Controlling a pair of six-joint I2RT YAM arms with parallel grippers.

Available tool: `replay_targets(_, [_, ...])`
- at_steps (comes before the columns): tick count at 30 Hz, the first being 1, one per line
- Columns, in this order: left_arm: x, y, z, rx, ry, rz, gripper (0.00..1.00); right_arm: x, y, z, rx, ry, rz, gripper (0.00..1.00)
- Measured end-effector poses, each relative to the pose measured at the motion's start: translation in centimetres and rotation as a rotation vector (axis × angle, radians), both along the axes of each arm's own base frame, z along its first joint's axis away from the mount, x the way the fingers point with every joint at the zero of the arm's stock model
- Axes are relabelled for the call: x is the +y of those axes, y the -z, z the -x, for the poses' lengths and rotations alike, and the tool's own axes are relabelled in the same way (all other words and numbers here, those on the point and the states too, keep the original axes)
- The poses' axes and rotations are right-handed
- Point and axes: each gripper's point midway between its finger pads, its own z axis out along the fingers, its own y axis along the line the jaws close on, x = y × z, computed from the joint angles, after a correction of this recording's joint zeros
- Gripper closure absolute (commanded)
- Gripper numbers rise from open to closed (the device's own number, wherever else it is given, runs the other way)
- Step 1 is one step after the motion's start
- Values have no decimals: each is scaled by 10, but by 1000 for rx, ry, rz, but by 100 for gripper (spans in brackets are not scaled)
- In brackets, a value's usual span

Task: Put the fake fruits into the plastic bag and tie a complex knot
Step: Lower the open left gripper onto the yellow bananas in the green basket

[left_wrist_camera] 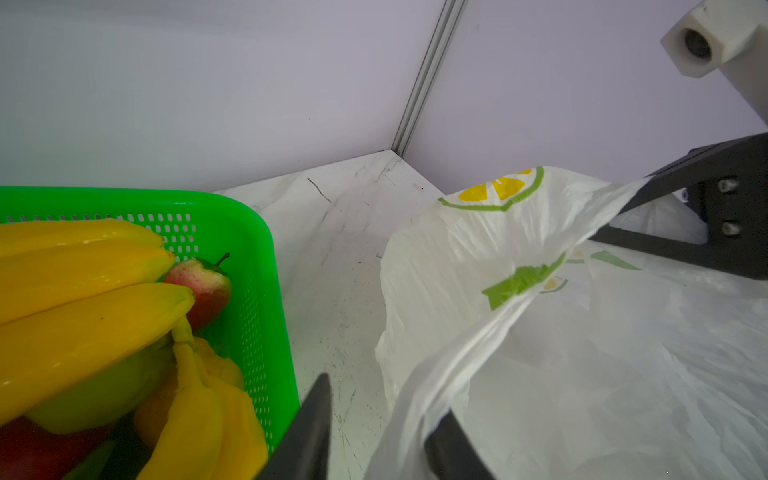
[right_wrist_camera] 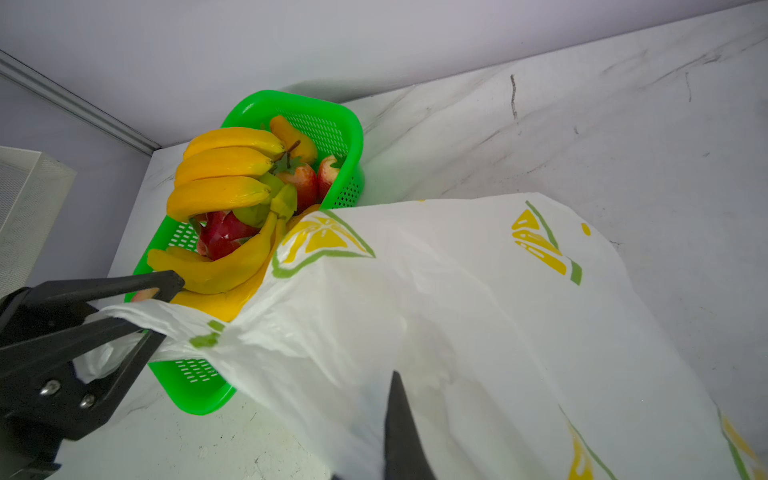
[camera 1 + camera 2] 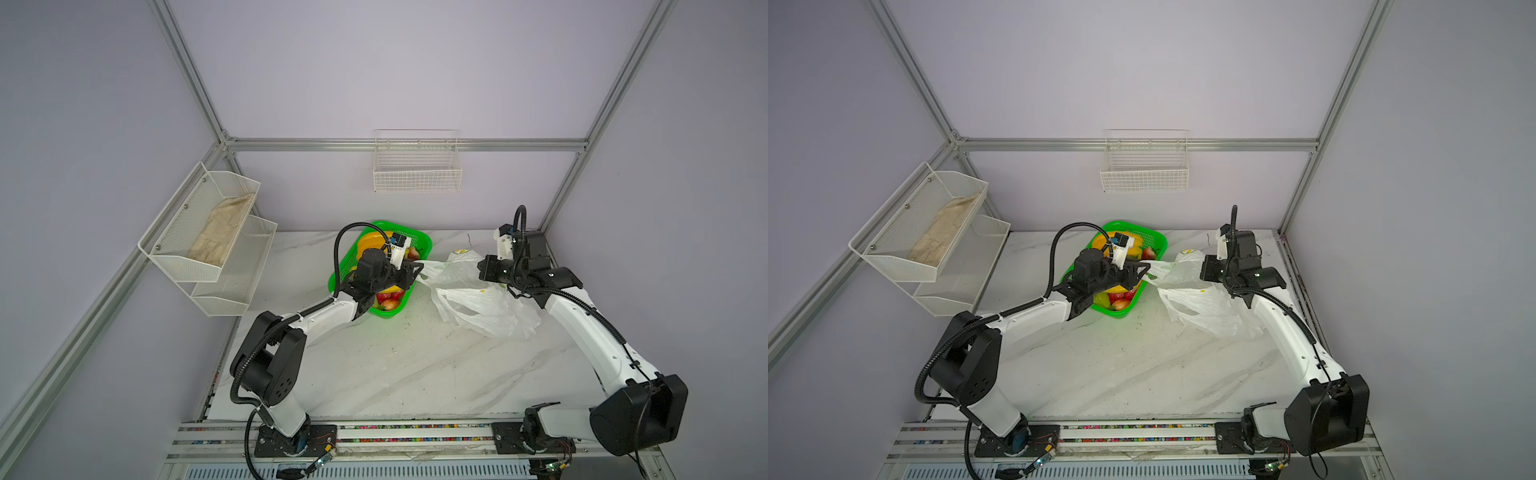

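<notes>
The fake fruits (image 2: 224,187) sit in the green basket (image 2: 328,112) at mid-frame, with the plastic bag (image 3: 478,303) just right of it on the bench (image 3: 395,365): the right claw (image 3: 482,268) pinches its rim, but the left claw (image 1: 386,395) gapes around a handle, which may slip out, collapsing the mouth.

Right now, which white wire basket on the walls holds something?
The upper tier of the two-tier rack: a beige cloth lies in it. The lower tier and back-wall basket look bare.
</notes>
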Motion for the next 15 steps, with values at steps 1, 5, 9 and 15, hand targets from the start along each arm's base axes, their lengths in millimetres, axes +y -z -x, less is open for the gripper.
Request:
replay_targets(1, [3,-3,-1,-11,-5,-2,34,1,3,-2,6,2,-6,100])
replay_targets(5, [31,-11,8,-8,-62,-13,21,3,12,-8,16,16,-28,100])
replay_targets(9, [76,-37,14,-15,-205,1,18,3,10,-11,2,28,-46,100])
replay_targets(15, [134,-64,-1,-185,-404,-154,17,7,9,-16,-11,18,-59,100])
